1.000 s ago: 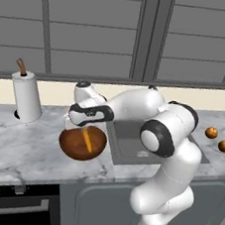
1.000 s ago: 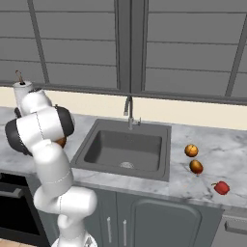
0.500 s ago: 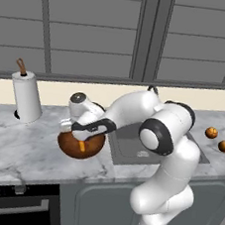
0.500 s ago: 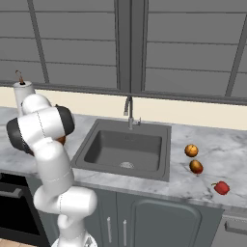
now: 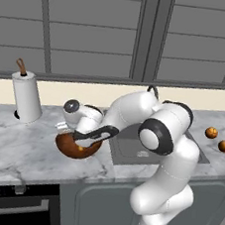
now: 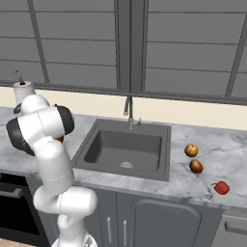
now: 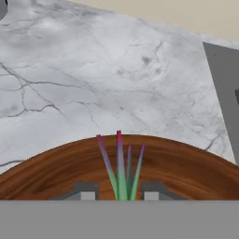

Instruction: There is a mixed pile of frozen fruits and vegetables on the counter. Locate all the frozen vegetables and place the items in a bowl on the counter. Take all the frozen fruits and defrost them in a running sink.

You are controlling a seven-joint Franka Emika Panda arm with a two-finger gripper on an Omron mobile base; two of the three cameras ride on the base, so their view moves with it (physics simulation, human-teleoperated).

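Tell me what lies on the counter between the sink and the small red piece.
In the right base view, the two orange-brown balls sit on the marble between the sink and the red piece.

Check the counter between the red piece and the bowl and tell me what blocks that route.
The sink lies between the red piece and the bowl, with the faucet at its back edge and two orange-brown balls beside the red piece. The arm reaches to the bowl.
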